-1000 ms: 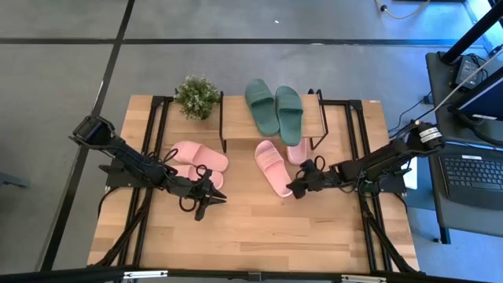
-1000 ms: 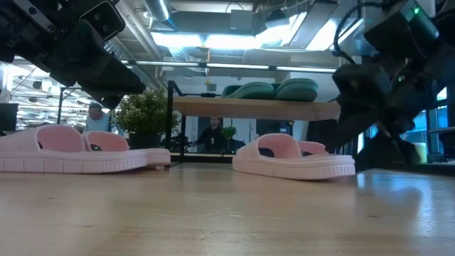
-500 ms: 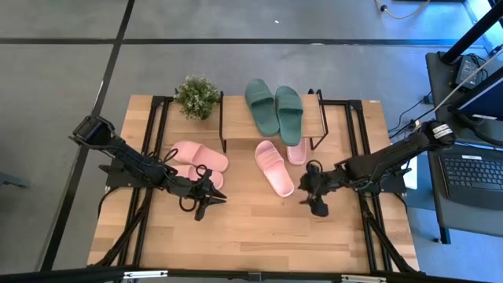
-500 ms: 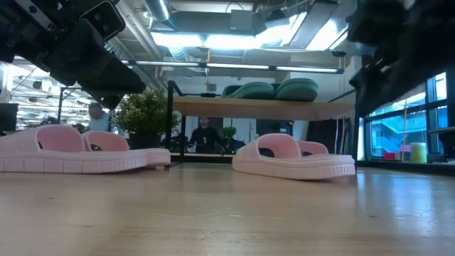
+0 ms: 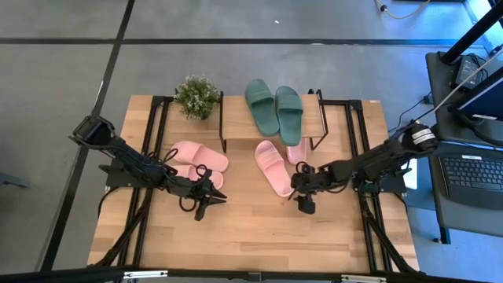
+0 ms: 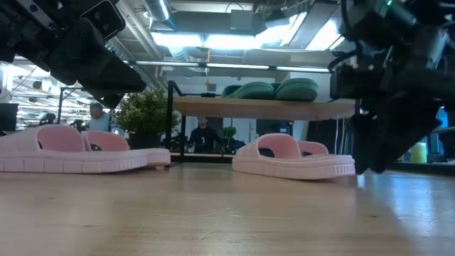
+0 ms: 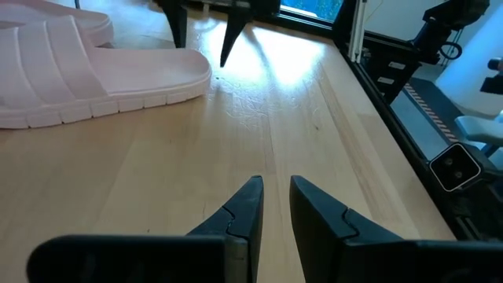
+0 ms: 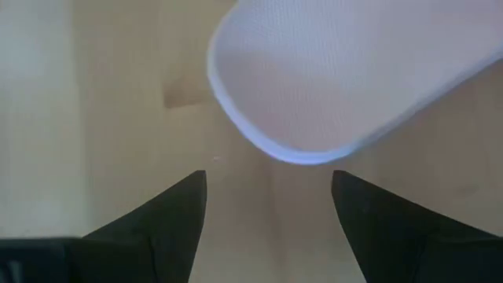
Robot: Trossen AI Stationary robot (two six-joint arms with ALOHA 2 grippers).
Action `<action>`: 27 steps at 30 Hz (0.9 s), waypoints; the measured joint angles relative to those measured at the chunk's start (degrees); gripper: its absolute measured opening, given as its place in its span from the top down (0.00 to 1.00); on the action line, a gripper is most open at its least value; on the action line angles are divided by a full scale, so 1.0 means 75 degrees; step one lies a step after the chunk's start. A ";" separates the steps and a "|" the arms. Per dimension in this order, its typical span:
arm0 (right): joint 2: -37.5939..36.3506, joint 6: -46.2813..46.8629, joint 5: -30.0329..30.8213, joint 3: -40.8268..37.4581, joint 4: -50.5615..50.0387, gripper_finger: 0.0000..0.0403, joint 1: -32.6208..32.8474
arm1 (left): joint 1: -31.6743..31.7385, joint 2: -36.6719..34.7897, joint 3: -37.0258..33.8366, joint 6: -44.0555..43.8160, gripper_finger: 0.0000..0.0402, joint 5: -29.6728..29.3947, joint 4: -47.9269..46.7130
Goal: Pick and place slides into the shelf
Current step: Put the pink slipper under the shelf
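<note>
Progress: you have the dark green pair (image 5: 274,108) lying on the shelf (image 5: 314,122) top board, upper centre of the high view; I judge that part done, with four pink slides left on the tabletop (image 5: 251,232).
Left pink pair: the two slides (image 5: 196,159) lie side by side at centre left of the high view, just beside the shelf's left legs and not on it.
Right pink pair: one pink slide (image 5: 273,167) lies angled in front of the shelf at frame centre; its mate (image 5: 297,152) pokes out partly under the shelf board, just to the right.
Right pincer: your right pincer (image 5: 305,204) hangs low right of centre, tips pointing down, at the near end of the angled pink slide. In the right wrist view the fingers (image 8: 165,220) are spread wide, the slide's rounded end (image 8: 338,75) lies just beyond them, and nothing is gripped or touched.
Left pincer: your left pincer (image 5: 206,200) waits over bare wood at lower left of centre; its fingers (image 7: 247,208) stand nearly together with a narrow gap, holding nothing.
Next: likely closing on that angled slide.
</note>
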 joint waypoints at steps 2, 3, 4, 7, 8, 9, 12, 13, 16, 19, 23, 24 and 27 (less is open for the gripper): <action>0.0170 0.0003 -0.0003 0.0000 0.0198 0.32 -0.0028 | 0.0000 0.0000 0.0000 -0.0002 0.86 0.0000 0.0002; 0.0201 0.0000 -0.0003 0.0000 0.0324 0.32 -0.0040 | 0.0000 0.0000 0.0000 -0.0002 0.86 0.0001 0.0001; 0.0220 -0.0007 -0.0013 0.0003 0.0450 0.32 -0.0040 | 0.0000 0.0000 0.0000 -0.0002 0.86 0.0001 -0.0001; 0.0237 -0.0010 -0.0017 0.0003 0.0874 0.32 -0.0040 | 0.0000 0.0000 0.0000 -0.0002 0.86 0.0000 -0.0001; 0.0237 -0.0012 -0.0017 0.0003 0.1050 0.32 -0.0040 | 0.0000 0.0000 0.0000 -0.0002 0.86 0.0000 -0.0001; 0.0237 -0.0021 -0.0017 0.0003 0.1191 0.32 -0.0040 | 0.0000 0.0000 0.0000 0.0001 0.86 0.0000 -0.0001; 0.0234 -0.0023 -0.0017 0.0006 0.1233 0.32 -0.0040 | 0.0000 0.0000 0.0000 0.0001 0.86 0.0001 -0.0013; 0.0234 -0.0006 -0.0017 0.0006 0.1155 0.32 -0.0040 | 0.0001 0.0000 0.0000 0.0001 0.86 -0.0002 -0.0019; 0.0234 0.0055 -0.0160 0.0006 0.1049 0.32 -0.0040 | 0.0000 0.0000 0.0000 0.0001 0.86 0.0001 -0.0036; 0.0234 -0.0140 -0.0534 0.0006 0.1329 0.32 0.0016 | 0.0000 0.0000 0.0000 -0.0002 0.86 0.0000 -0.0036; 0.0234 -0.0381 -0.0655 0.0006 0.1823 0.32 0.0107 | 0.0000 0.0000 0.0000 -0.0002 0.86 0.0001 -0.0036; 0.0234 -0.0405 -0.0654 0.0006 0.1913 0.32 0.0126 | 0.0000 0.0000 0.0000 -0.0002 0.86 -0.0002 -0.0036; 0.0234 -0.0407 -0.0825 0.0009 0.2154 0.32 0.0126 | 0.0000 0.0000 0.0000 -0.0005 0.86 0.0001 -0.0036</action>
